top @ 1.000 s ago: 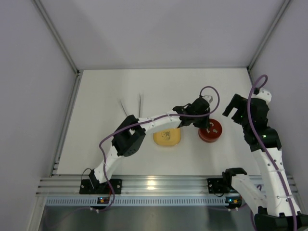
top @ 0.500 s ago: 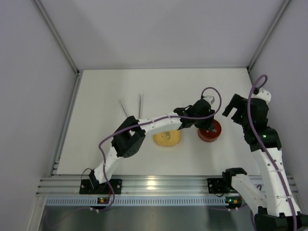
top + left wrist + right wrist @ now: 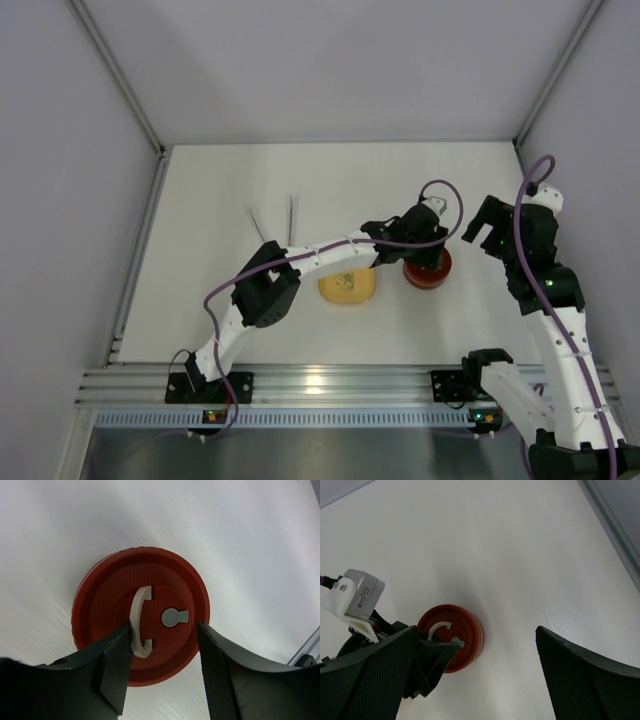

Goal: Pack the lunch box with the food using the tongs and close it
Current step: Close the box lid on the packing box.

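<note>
closure step appears finished (red lid [image 3: 170, 587] sits on the lunch box [image 3: 427, 268]). left gripper [image 3: 162, 630] hovers above it, jaws half parted astride the white curl [image 3: 137, 622], holding nothing. right gripper [image 3: 477, 635] hangs right of it, jaws spread wide, empty. next: lift clear without snagging the curl.

The left fingers [image 3: 114, 667] have spread, releasing the red lid [image 3: 170, 582].

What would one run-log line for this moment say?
left gripper: open over red lid | right gripper: open, empty | tongs: lying on table
</note>
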